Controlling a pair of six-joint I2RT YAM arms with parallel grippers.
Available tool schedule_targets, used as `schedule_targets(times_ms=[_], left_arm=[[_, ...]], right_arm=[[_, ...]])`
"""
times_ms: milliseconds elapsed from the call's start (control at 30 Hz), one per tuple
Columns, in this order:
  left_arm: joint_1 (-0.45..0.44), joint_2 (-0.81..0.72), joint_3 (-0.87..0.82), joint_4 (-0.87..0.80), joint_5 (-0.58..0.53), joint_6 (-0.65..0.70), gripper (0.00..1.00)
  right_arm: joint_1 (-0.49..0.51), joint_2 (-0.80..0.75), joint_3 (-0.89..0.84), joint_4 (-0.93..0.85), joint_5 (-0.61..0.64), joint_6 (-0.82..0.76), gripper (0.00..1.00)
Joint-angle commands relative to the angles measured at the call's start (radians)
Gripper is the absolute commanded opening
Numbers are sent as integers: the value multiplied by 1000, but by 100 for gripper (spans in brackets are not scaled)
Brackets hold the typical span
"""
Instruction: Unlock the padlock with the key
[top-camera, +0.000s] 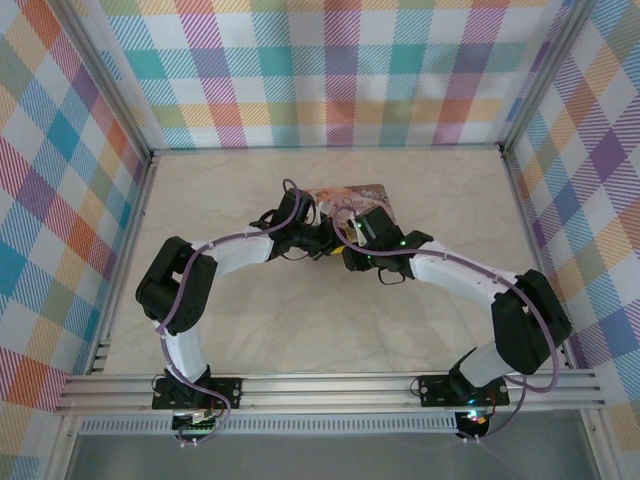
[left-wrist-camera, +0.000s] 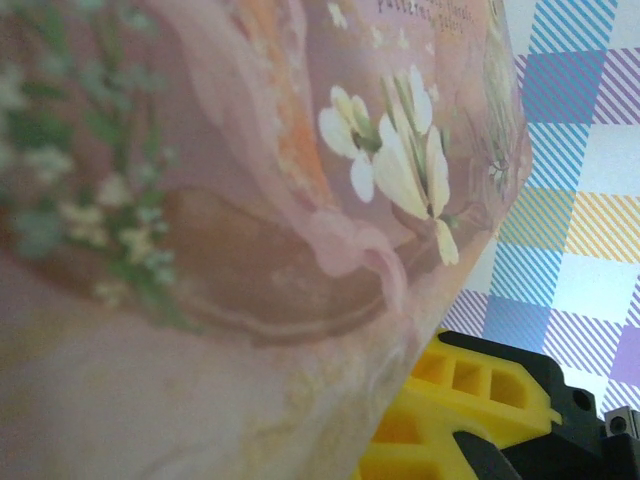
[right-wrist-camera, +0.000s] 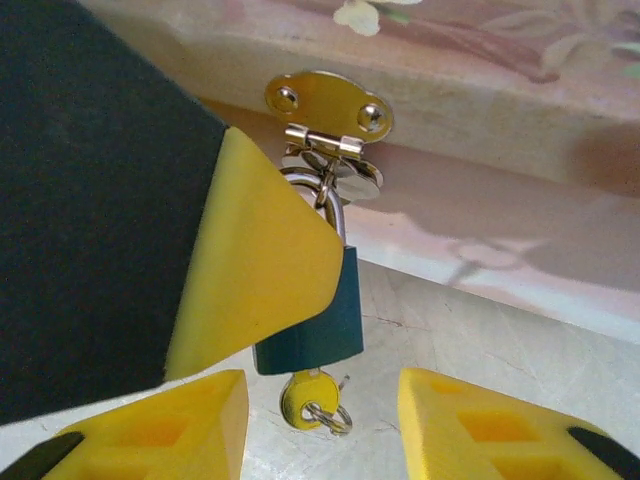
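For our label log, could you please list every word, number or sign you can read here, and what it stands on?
On the box, a printed line near its top edge: too blurred to read.
On the padlock: no marking on the teal face shown.
On the key: no marking visible on its yellow head.

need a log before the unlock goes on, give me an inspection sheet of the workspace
surface: pale marbled table, box at its middle
job's things: teal padlock hangs from the box's brass hasp; key in its keyhole
clutter: nothing seen
pincers: right pincer open, straddling the key, not touching; left pincer at the box, state unclear
cables: purple cables run along both arms
surroundings: checked walls, metal frame
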Motion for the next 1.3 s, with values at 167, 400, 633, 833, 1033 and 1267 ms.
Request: schedule_targets(times_ms=[167,400,633,833,1033,1267], left_arm=[[-9,-44,44,16,46,1,4],[-9,-45,39,19,48,1,4],[-9,-45,33,13,41,9,4],[-9,-45,17,-3,18,19,10],[-9,-51,-42,-7,-44,15,31],[-6,-75,-127,2,-103,-5,38]], right_arm=[[17,20,29,-19,38,-28,38],[24,29,37,-16,38,-40,23],[25,21,18,-9,10,-44,0],[25,26,-13,16,-8,-42,0],[26,63,-49,51,-63,-66,0],[26,127,-60,51,-125,-95,0]])
